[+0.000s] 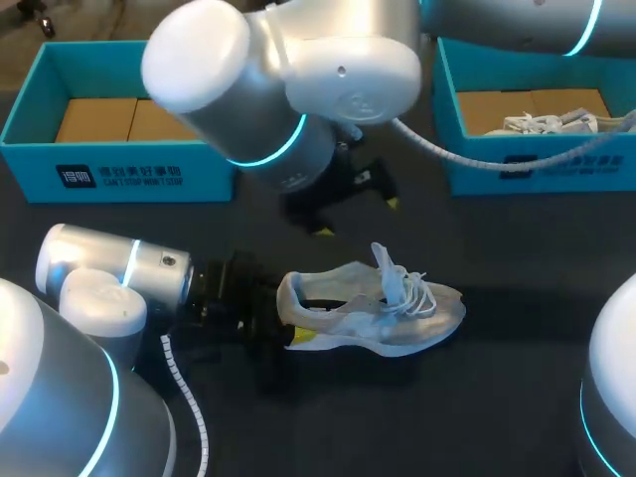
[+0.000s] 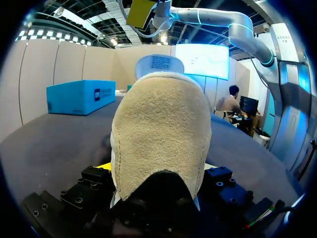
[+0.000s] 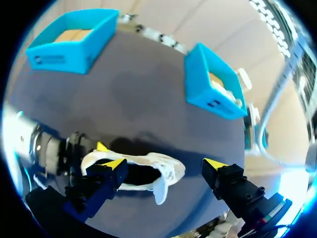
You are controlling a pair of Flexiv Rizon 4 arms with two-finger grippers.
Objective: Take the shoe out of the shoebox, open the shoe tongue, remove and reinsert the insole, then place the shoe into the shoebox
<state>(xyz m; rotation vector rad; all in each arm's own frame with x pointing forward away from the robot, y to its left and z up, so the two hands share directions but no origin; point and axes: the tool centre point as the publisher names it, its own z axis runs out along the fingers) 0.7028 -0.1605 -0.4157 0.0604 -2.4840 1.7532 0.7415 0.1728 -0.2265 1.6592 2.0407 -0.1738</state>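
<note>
A white lace-up shoe point(image 1: 383, 313) stands upright on the dark table, toe to the right, tongue and laces loose. My left gripper point(image 1: 290, 318) comes in low from the left and is shut on the shoe's heel. In the left wrist view the beige heel point(image 2: 158, 134) fills the space between the fingers of the left gripper point(image 2: 158, 171). My right gripper point(image 1: 356, 217) hangs open above the shoe, touching nothing. Seen from the right wrist, the right gripper point(image 3: 166, 163) has its yellow tips spread wide over the shoe point(image 3: 148, 171).
One blue shoebox point(image 1: 40, 129) stands at the back left with brown cardboard inside. Another blue shoebox point(image 1: 542, 164) at the back right holds another white shoe point(image 1: 552, 122). My right arm's big elbow point(image 1: 288, 70) looms over the table's middle back.
</note>
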